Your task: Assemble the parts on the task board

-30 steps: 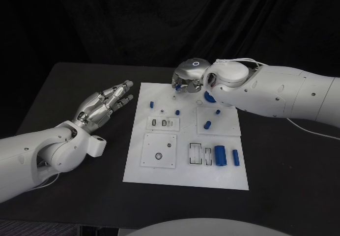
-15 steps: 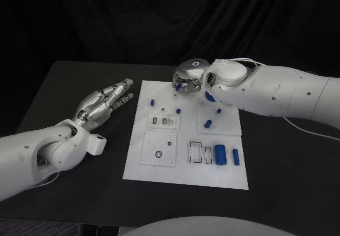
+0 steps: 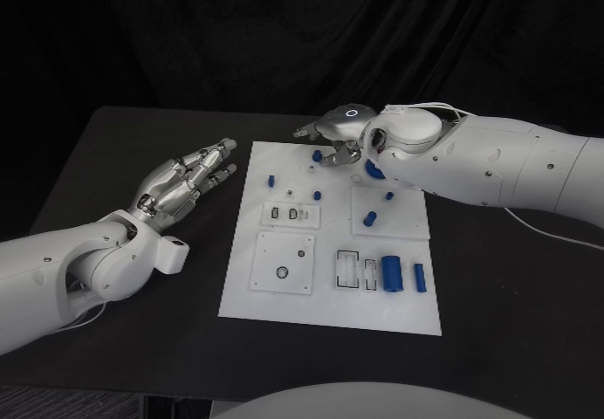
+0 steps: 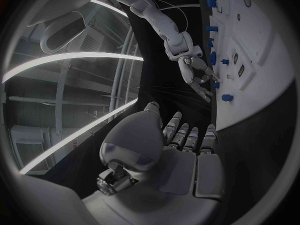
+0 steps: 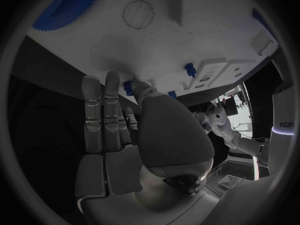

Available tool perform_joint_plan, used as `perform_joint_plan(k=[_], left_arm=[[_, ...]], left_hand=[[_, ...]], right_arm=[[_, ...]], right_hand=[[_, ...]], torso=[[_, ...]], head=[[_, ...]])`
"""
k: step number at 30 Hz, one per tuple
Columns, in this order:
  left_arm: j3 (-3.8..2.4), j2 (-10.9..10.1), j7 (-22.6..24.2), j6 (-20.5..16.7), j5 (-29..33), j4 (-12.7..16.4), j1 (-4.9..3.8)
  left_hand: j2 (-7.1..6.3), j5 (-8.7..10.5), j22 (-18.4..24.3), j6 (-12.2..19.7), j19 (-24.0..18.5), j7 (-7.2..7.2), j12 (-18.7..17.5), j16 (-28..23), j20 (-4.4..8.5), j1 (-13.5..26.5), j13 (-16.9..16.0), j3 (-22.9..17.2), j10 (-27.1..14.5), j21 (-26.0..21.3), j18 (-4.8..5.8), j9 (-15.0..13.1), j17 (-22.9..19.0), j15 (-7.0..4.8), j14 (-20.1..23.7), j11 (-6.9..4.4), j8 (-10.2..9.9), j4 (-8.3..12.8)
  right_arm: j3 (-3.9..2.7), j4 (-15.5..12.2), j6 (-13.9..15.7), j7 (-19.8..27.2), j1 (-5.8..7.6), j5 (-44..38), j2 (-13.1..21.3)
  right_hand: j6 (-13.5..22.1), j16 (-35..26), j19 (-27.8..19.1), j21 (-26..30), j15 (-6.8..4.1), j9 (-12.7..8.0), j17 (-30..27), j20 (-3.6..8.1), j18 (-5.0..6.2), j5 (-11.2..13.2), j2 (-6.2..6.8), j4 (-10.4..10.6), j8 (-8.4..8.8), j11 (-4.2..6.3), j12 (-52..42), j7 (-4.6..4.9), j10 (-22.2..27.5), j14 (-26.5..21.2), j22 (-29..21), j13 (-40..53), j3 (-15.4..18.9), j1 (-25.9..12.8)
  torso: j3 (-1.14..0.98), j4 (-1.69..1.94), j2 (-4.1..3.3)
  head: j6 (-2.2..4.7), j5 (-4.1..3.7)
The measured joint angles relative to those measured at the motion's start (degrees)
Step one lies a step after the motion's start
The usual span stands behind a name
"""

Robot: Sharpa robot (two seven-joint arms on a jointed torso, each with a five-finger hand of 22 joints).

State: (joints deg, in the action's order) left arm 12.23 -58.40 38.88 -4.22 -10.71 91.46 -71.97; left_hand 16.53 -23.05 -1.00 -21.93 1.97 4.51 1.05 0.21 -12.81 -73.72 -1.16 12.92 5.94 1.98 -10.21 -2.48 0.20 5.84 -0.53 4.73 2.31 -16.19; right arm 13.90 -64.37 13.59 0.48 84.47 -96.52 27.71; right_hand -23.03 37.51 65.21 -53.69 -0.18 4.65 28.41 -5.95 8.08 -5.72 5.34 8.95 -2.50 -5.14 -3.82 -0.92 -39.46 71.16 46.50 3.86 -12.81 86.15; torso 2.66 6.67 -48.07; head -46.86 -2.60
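You see the table (image 3: 139, 349), black and matte, with the white flat board (image 3: 330, 305) at its middle. The board is a long rectangular plate carrying raised white squares with slots and round holes.

Your right hand (image 3: 335, 140) hangs over the board's far edge, its silver fingers spread a little apart and holding nothing. A small blue peg (image 3: 318, 155) stands on the board just beneath its fingertips; in the right wrist view that peg (image 5: 128, 87) sits at the tips of the fingers (image 5: 112, 92), and you cannot tell whether they touch it.

Your left hand (image 3: 187, 179) lies off the board's left edge, over the table, flat with fingers straight and apart, empty.

More blue pegs stand along the board's far half, one (image 3: 271, 182) nearest the left hand. A thick blue cylinder (image 3: 392, 275) and a slimmer one (image 3: 418, 278) lie side by side near the board's right edge, beside a slotted block.

The right arm covers the board's far right corner, where a blue piece (image 3: 373, 169) is half hidden.
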Motion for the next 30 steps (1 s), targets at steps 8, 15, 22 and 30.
perform_joint_plan(k=[8, 15, 22, 30], left_arm=[[0.00, -0.54, 0.00, 0.05, -0.01, 0.02, 0.00], [0.01, -0.90, 0.01, 0.05, -0.01, 0.07, 0.00], [0.01, -0.87, 0.02, 0.05, -0.02, 0.07, 0.00], [0.01, -0.68, 0.02, 0.13, -0.02, -0.37, 0.00]], left_hand=[[-0.03, -0.38, 0.00, 0.00, -0.21, 0.00, 0.00, 0.00, -0.21, -0.03, 0.00, -0.16, 0.00, 0.00, 0.00, 0.00, 0.00, 0.00, 0.00, 0.00, 0.00, 0.16], [-0.03, -0.38, 0.00, -0.20, -0.21, 0.20, 0.00, 0.00, -0.21, -0.03, 0.00, -0.16, 0.00, 0.00, 0.00, 0.00, 0.00, 0.00, 0.00, 0.00, 0.00, 0.16], [-0.03, -0.68, 0.00, -0.20, -0.21, 0.20, 0.00, 0.00, -0.21, -0.49, 0.00, -0.31, 0.00, 0.00, 0.00, 0.00, 0.01, 0.00, 0.00, 0.00, 0.00, 0.31], [-0.03, -0.89, 0.00, -0.20, -0.20, 0.20, 0.00, 0.00, -0.20, -0.49, 0.00, -0.49, 0.00, 0.00, 0.00, 0.00, 0.01, 0.00, 0.00, 0.00, 0.00, 0.49]], right_arm=[[-0.56, -3.37, 4.82, 0.42, 0.70, 1.60, 3.97], [-0.91, -9.61, 9.06, 0.60, 4.63, 3.72, 9.80], [-0.26, -15.82, 10.13, 0.29, 5.81, 5.06, 17.13], [0.17, -18.76, 8.60, -1.88, 4.13, 5.76, 22.89]], right_hand=[[-3.56, 0.64, 0.85, 0.07, -0.02, -0.09, 0.47, -0.07, -0.01, 0.00, -0.24, 0.63, -0.43, -0.36, -4.14, 2.69, -1.95, -0.01, 1.51, 1.08, 1.85, -0.23], [-13.76, 1.12, 1.88, -0.39, -0.04, 1.22, 0.64, 0.00, -0.02, -0.25, -1.32, 0.96, -2.26, -0.25, -11.35, 5.93, -9.71, 0.01, 2.99, 3.49, 2.50, -0.19], [-25.23, 6.14, 6.41, -5.86, -2.08, 3.66, 5.47, 1.35, -0.02, -1.34, -2.13, 2.88, -4.06, 3.69, -46.00, 7.08, -16.39, 2.71, 10.50, 27.23, 4.74, -2.77], [-26.78, 51.36, 18.54, -29.62, -2.59, 4.64, 46.37, 2.36, -5.00, -1.61, -2.78, 6.73, -1.60, 4.30, -85.90, 6.71, -44.30, 12.60, 28.45, 70.99, 7.29, -8.83]], torso=[[-0.01, -0.02, -0.01], [-0.04, -0.03, -0.01], [-0.12, -0.18, 0.03], [-0.04, -0.33, 0.06]], head=[[-0.31, 0.55], [0.03, 0.19], [0.10, -0.10], [0.03, -0.34]])
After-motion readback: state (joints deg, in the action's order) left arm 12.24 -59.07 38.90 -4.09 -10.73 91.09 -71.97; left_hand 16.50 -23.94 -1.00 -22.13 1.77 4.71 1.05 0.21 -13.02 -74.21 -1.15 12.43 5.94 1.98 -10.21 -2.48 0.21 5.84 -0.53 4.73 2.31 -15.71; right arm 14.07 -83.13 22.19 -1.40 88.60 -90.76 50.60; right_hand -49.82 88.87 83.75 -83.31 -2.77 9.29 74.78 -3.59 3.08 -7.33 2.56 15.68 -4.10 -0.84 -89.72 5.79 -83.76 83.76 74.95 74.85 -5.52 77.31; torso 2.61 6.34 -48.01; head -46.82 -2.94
